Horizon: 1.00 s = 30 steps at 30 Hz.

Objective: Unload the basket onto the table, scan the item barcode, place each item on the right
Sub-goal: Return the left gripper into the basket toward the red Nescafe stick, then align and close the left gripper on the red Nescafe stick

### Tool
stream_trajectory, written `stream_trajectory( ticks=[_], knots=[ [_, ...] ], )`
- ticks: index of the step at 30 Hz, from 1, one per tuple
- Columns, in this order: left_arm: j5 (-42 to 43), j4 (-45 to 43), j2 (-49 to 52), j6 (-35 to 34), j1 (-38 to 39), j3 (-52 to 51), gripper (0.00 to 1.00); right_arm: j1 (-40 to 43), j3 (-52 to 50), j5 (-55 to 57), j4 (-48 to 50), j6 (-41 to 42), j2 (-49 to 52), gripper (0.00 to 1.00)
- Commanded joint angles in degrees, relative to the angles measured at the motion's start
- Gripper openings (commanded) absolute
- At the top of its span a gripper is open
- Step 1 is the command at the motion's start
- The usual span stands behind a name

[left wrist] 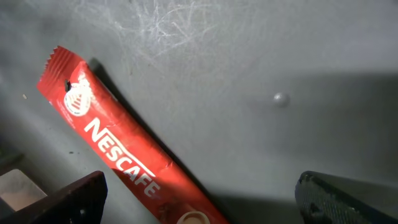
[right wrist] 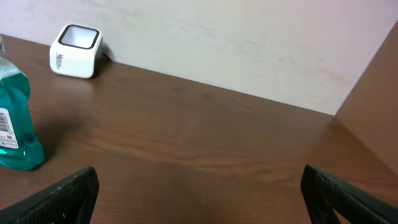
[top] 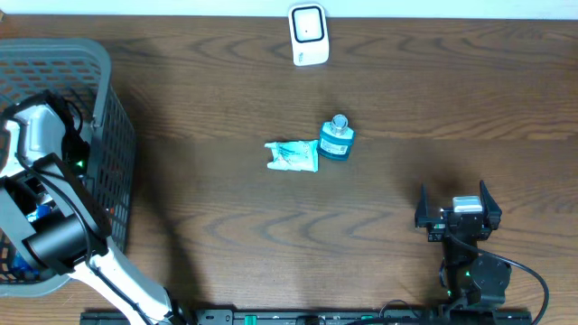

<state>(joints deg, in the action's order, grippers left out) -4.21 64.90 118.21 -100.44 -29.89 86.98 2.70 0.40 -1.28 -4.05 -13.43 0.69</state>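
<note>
Glossy red sachet beneath spread left hand, right hand spread, translucent teal bottle

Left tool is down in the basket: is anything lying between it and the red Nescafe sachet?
Nothing visible. The left tool is open, facing the Nescafe sachet, which lies flat and uncovered on the grey basket floor. A pale item sits at the lower left of the wrist view, apart from the sachet.

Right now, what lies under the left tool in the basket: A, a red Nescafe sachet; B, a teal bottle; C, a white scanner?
A: the left wrist view shows the red Nescafe sachet on the grey basket floor beneath the open left tool.
</note>
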Motion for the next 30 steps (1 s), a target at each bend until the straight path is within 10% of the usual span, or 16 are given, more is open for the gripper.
stream_trajectory(
  ticks=[1, 15, 30],
  knots=[
    [-1.29, -1.62, 4.15, 4.0, 0.11, -0.94, 0.98, -0.15, -0.07, 0.31, -0.24, 0.74, -0.31, 0.99],
    [-2.97, -27.28, 4.28, 9.22, 0.15, -21.42, 0.98, -0.15, -0.07, 0.31, -0.24, 0.74, -0.31, 0.99],
    [-9.84, -43.06, 3.26, 41.75, 0.0, -18.32, 0.98, -0.15, -0.07, 0.31, -0.24, 0.74, -0.31, 0.99]
  ],
)
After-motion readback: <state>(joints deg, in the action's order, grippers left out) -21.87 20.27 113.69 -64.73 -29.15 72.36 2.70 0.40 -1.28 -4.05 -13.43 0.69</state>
